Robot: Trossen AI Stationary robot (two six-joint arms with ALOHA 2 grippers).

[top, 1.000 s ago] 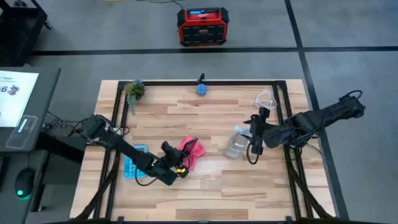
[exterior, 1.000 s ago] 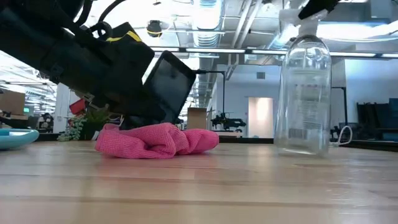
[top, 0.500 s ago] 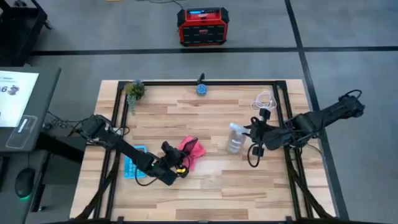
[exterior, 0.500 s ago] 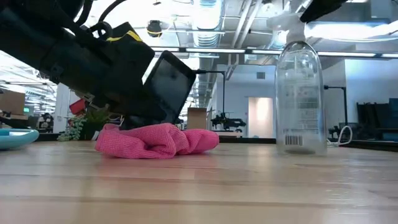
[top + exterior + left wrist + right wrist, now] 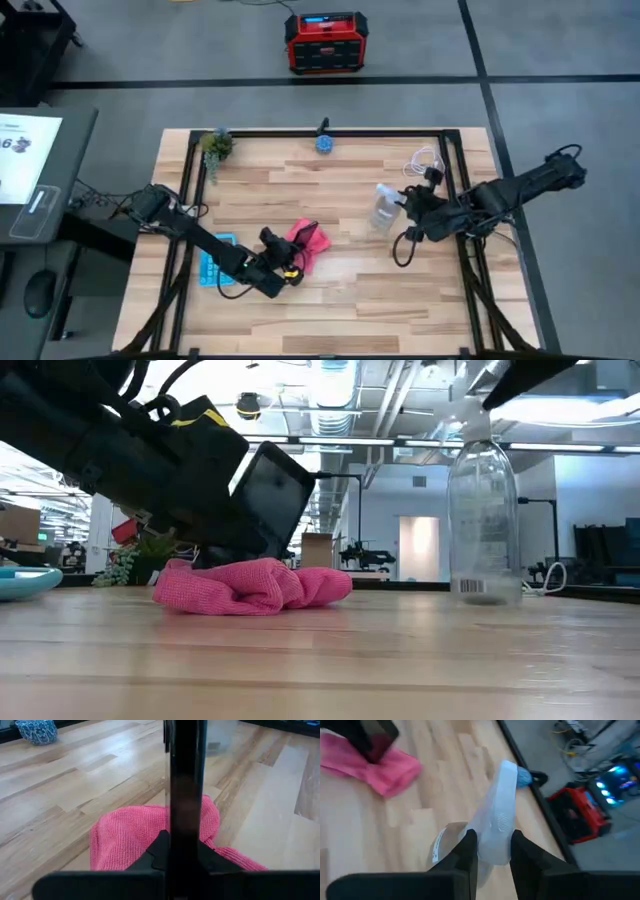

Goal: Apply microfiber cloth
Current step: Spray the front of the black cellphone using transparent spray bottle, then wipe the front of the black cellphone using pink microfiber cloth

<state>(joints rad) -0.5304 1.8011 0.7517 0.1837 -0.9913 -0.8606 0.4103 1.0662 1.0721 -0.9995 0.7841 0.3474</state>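
Note:
The pink microfiber cloth (image 5: 310, 243) lies bunched on the wooden table, also seen in the low view (image 5: 250, 586) and the left wrist view (image 5: 130, 840). My left gripper (image 5: 272, 247) stands just over the cloth's near-left side, shut on a black phone (image 5: 275, 500). Farther right, my right gripper (image 5: 405, 207) is shut on a clear spray bottle (image 5: 484, 520) with a white head; the bottle stands upright. My left gripper pinches the phone's two flat faces at its lower end (image 5: 184, 851) between its fingers, coming from the table's left. The phone sticks up tilted over the cloth, seen edge-on. Whether the phone touches the cloth I cannot tell. My right gripper pinches the bottle's white spray head (image 5: 495, 832) between its two fingers (image 5: 469, 851), coming from the table's right. The bottle hangs upright below the head, its base (image 5: 484, 598) at table height; whether it rests there I cannot tell.
A light blue calculator (image 5: 214, 262) lies left of the cloth under the left arm. A blue bowl (image 5: 325, 143) and a small plant (image 5: 215, 146) stand at the far edge, a white cable (image 5: 426, 160) at far right. A black frame (image 5: 452, 180) borders the table.
My right gripper has carried the spray bottle toward the table's far edge, away from the low camera; the bottle has stayed upright. My left gripper, the phone and the cloth have kept still.

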